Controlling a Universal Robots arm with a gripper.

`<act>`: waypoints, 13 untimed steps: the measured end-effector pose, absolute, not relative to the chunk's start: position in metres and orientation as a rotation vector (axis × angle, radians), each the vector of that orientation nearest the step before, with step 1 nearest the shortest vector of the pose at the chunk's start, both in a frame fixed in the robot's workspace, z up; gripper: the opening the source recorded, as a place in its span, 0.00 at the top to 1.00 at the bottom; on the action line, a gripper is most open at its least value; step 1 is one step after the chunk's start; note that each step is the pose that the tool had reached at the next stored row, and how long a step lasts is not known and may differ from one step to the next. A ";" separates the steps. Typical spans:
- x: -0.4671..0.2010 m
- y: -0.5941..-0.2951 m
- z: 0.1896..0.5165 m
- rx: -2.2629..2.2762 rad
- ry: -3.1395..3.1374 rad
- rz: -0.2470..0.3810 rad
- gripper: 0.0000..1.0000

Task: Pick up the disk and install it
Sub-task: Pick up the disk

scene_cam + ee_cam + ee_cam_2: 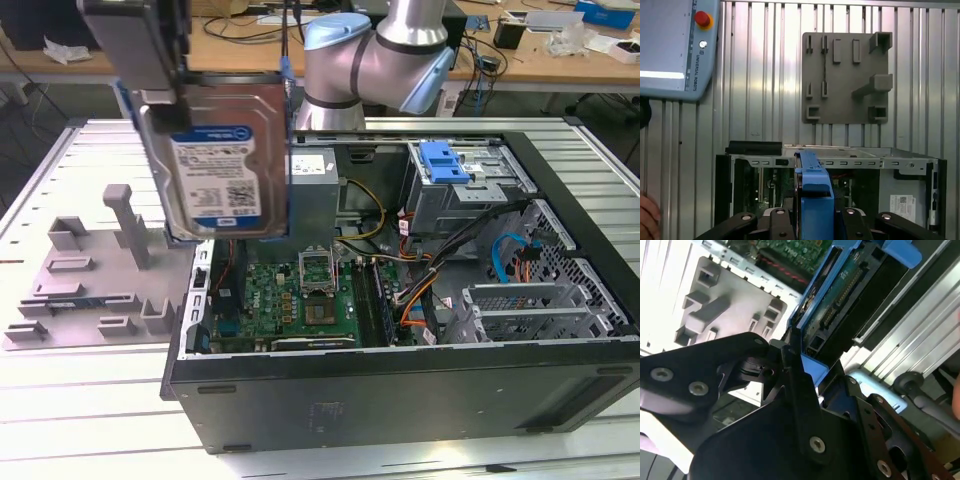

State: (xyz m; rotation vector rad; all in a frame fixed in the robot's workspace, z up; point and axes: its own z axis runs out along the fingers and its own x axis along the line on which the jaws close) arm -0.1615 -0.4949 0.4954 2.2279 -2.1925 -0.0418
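Black fingers [794, 377] grip the blue-framed disk [850, 295], a grey fixture plate [725, 305] beyond.

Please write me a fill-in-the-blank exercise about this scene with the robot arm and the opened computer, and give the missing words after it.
1. The tool is shut on the ____.
2. The disk is held ____ the open computer case, not yet inside it.
3. The carrier frame around the disk's edges is ____.
4. In the exterior view, the grey plate lies on the table on the ____ of the case.
Missing words: disk; above; blue; left.
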 end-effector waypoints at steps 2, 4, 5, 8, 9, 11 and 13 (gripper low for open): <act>-0.151 -0.499 0.495 2.228 -2.192 -0.042 0.63; -0.138 -0.504 0.495 2.228 -2.192 -0.042 0.63; -0.132 -0.506 0.496 2.228 -2.192 -0.042 0.63; -0.107 -0.516 0.496 2.228 -2.192 -0.042 0.63; -0.103 -0.518 0.496 2.228 -2.192 -0.042 0.63; -0.093 -0.521 0.496 2.227 -2.192 -0.043 0.63; -0.083 -0.525 0.496 2.227 -2.192 -0.043 0.63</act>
